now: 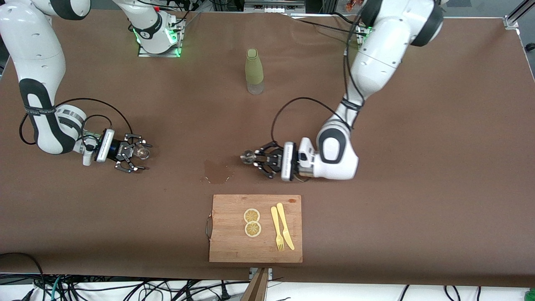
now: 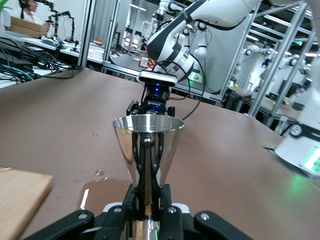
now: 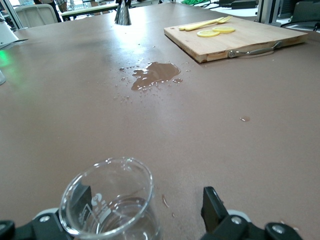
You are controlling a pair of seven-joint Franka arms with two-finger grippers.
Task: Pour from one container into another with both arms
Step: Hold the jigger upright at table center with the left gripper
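Now left gripper (image 1: 250, 159) pinched tight on steel cup (image 2: 147, 150) near its narrow waist, raised over table (image 1: 418, 167) beside spill (image 1: 217, 172). Cup: light, stiff, slick. Right gripper (image 1: 136, 158) toward right arm's end, fingers wide around glass beaker (image 3: 112, 202); whether pads touch it, unclear. Beaker: fragile, slippery, grip mid-wall

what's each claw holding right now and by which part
The left claw is shut on the narrow waist of a metal double-cone cup. The right claw is open around a glass beaker, not gripping it.
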